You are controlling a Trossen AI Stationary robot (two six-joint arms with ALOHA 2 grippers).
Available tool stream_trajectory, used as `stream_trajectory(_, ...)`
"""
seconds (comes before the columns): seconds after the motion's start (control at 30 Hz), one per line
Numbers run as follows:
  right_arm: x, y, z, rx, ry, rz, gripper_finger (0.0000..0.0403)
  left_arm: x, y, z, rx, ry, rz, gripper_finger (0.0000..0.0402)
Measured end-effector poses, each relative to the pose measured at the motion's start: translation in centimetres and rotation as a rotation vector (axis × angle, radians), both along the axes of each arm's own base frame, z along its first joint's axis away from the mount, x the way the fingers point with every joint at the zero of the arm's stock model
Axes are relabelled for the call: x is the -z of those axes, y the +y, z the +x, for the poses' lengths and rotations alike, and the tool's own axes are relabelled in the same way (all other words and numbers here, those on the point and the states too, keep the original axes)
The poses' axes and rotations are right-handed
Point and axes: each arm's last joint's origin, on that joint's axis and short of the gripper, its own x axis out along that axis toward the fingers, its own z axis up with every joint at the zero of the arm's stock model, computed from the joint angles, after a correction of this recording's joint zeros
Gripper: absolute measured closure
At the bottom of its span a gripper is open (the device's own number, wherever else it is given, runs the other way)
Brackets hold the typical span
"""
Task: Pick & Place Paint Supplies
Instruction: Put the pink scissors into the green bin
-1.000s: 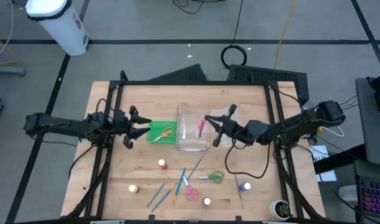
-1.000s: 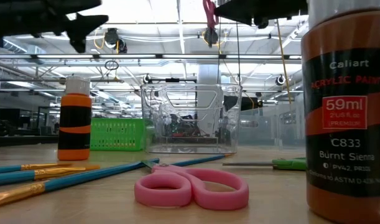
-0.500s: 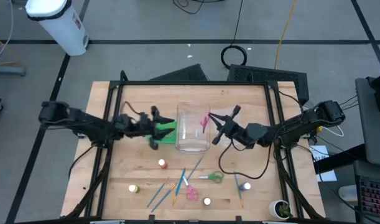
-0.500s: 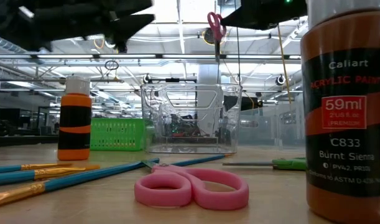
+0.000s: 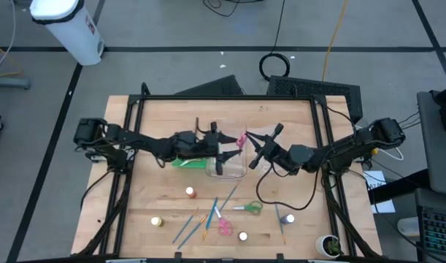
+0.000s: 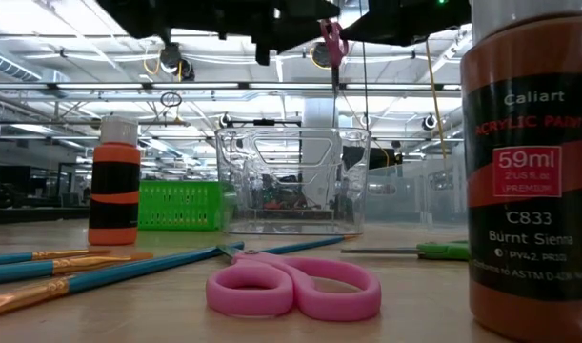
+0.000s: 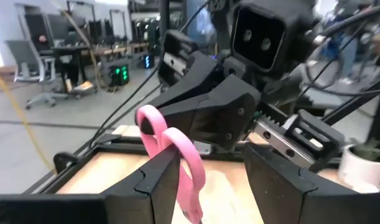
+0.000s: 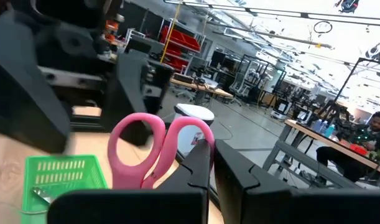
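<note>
A pair of pink-handled scissors (image 5: 241, 140) is held in the air over the clear container (image 5: 226, 169) by my right gripper (image 5: 250, 150), which is shut on it. My left gripper (image 5: 228, 152) has reached across the green basket (image 5: 180, 161) and is open. In the left wrist view its fingers stand on either side of the pink handles (image 7: 171, 146); whether they touch them cannot be told. On the near part of the table lie more pink scissors (image 5: 224, 226), green scissors (image 5: 248, 207), blue and orange brushes (image 5: 197, 223) and small paint bottles (image 5: 190, 192). My right gripper pinches the scissors between its two fingertips at the outer rim of one pink handle loop (image 8: 203, 142), coming level from the table's right side. The scissors are lifted clear above the clear container, with the handles (image 6: 333, 38) up and the thin blades pointing down.
The clear container (image 6: 292, 181) and green basket (image 6: 179, 206) stand mid-table. An orange paint bottle (image 6: 115, 181) and a Burnt Sienna bottle (image 6: 531, 162) stand near the low camera. A black frame rail (image 5: 223, 98) runs around the tabletop.
My left arm has swept toward the table's right, from beside the green basket, over it, to above the clear container and up to the held scissors. My right gripper has stayed nearly in place with the scissors still in its hold.
</note>
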Motion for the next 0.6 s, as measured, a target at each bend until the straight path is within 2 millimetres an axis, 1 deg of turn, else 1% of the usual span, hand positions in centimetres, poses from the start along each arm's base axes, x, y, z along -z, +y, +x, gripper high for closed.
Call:
stream_trajectory(0.07, 0.02, -0.01, 0.01, -0.002, 0.002, -0.001, 0.0403, -0.04, 0.01, 0.44, -0.022, 0.015, 0.002, 0.0215)
stream_trajectory(0.23, 0.04, -0.03, 0.00, 0.003, 0.004, 0.001, 0.0403, -0.15, 0.13, 0.59, -0.076, 0.016, 0.002, 0.0215)
stream_trajectory(0.33, 0.03, -0.04, 0.00, 0.002, 0.002, 0.002, 0.0403, -0.19, 0.22, 0.56, -0.107, 0.017, 0.026, 0.0230)
stream_trajectory(0.37, 0.02, -0.04, 0.00, 0.001, 0.000, 0.004, 0.0403, -0.21, 0.24, 0.56, -0.114, 0.016, 0.031, 0.0241)
stream_trajectory(0.43, 0.01, -0.04, 0.01, 0.000, -0.001, 0.004, 0.0402, -0.26, 0.28, 0.55, -0.128, 0.012, 0.034, 0.0277)
stream_trajectory(0.57, 0.02, -0.02, 0.01, -0.006, -0.008, 0.013, 0.0402, -0.28, 0.40, 0.52, -0.163, 0.010, 0.037, 0.0374)
stream_trajectory(0.6, 0.01, -0.02, 0.01, -0.006, -0.011, 0.017, 0.0402, -0.31, 0.40, 0.51, -0.165, 0.009, 0.044, 0.0383)
